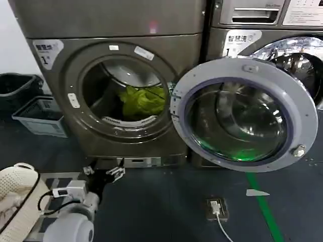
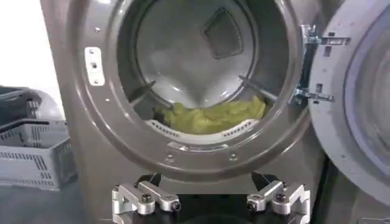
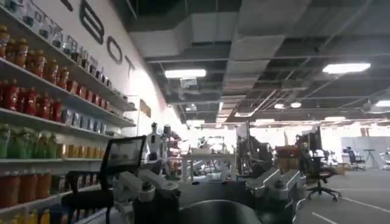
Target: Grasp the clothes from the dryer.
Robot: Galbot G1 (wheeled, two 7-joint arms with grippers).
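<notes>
The dryer (image 1: 116, 75) stands with its round door (image 1: 245, 113) swung open to the right. Inside the drum mouth lie the clothes (image 1: 144, 101), a yellow-green bundle on the drum floor towards the right. My left gripper (image 1: 110, 174) hangs low in front of the dryer's base, open and empty, well short of the drum. The left wrist view looks straight into the drum (image 2: 201, 67) at the clothes (image 2: 213, 115), with the left gripper (image 2: 210, 204) below the rim, jaws wide apart. The right gripper (image 3: 207, 195) points away into the room, open with nothing in it.
A grey slatted basket (image 1: 40, 117) and a black bin (image 1: 17, 88) sit on the floor left of the dryer. The open door covers part of the neighbouring silver-grey machine (image 1: 282, 30). A small box with a white cable (image 1: 217, 207) and a green floor line (image 1: 262, 206) lie to the right.
</notes>
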